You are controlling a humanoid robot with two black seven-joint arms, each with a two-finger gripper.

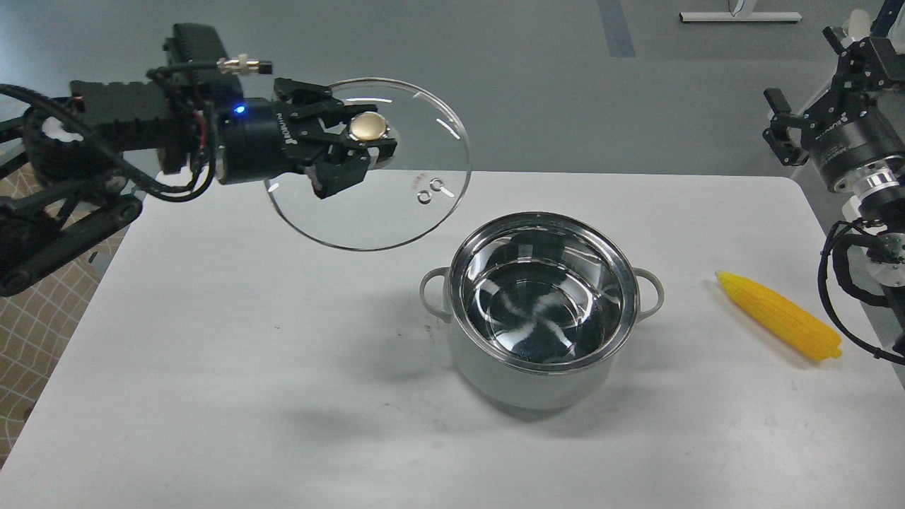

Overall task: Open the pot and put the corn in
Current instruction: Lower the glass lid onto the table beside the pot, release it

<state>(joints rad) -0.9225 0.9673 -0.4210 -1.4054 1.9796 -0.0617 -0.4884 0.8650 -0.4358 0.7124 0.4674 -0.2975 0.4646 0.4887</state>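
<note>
Right gripper (778, 127), well right of the pot (542, 311): dark, partly cut by frame edge, finger spacing unreadable. Left of pot, glass lid (396, 191) edge partly hidden behind left gripper (360, 152). Pot base out of sight.

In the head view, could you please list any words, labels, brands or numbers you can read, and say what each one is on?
White lettering on the left gripper body: too blurred to read.
White lettering on the right gripper body: too small and tilted to read.
Small reddish mark on the glass lid near its steam vent: too small to read.
The pot, corn and table: no text visible.
</note>
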